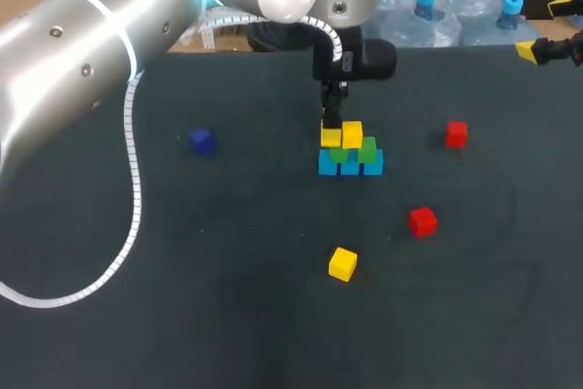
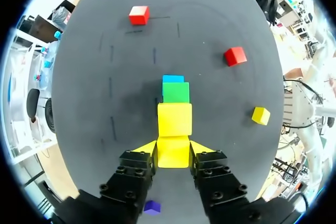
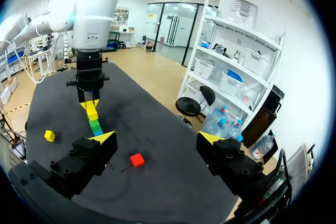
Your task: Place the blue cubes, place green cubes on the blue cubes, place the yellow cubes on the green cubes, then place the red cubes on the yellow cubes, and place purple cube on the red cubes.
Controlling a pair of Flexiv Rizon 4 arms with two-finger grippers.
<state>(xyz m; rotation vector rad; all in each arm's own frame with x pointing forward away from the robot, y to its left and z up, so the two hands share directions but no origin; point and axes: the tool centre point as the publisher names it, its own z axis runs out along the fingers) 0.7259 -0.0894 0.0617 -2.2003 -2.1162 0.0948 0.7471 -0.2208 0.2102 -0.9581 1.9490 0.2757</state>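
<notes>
Pinching a yellow cube (image 2: 173,156) at the stack (image 1: 352,163) with the left gripper (image 2: 173,148).
Clamping its flat sides between narrowly parted fingers, judging it light, rigid, smooth, best held mid-face; touching the second yellow cube (image 2: 174,119) atop green cubes (image 2: 175,92) and blue cubes (image 2: 173,78); farther off, hanging the right gripper (image 3: 156,140) spread wide, empty.

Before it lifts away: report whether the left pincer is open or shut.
The left pincer is shut on a yellow cube: in the left wrist view both its tips press the cube's opposite sides.
</notes>
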